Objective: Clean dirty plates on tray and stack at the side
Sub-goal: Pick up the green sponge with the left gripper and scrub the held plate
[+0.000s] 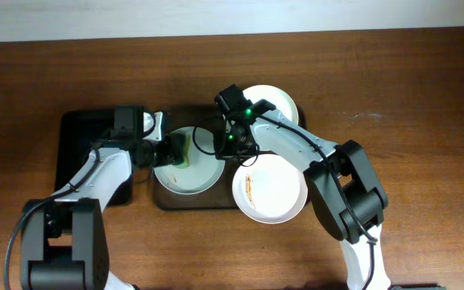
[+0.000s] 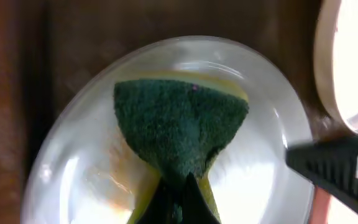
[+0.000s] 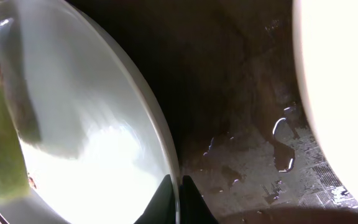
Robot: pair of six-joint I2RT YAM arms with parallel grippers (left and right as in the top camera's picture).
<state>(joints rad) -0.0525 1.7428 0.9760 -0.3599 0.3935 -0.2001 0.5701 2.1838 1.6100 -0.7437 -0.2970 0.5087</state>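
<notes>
A pale blue-green plate (image 1: 200,176) lies on the dark-brown tray (image 1: 161,199). My left gripper (image 1: 170,151) is shut on a green-and-yellow sponge (image 1: 182,151) and presses it onto this plate; in the left wrist view the sponge (image 2: 179,124) covers the plate's (image 2: 263,162) middle, above the jaws (image 2: 188,202). My right gripper (image 1: 230,149) is shut on the plate's right rim, seen pinched in the right wrist view (image 3: 179,196). A white plate (image 1: 270,187) with a brown smear overhangs the tray's front right. Another white plate (image 1: 279,101) sits at the back right.
A smaller black tray (image 1: 79,161) lies left of the brown tray, under my left arm. The brown tray's floor (image 3: 247,124) is wet with droplets. Brown wooden table (image 1: 425,121) surrounds everything.
</notes>
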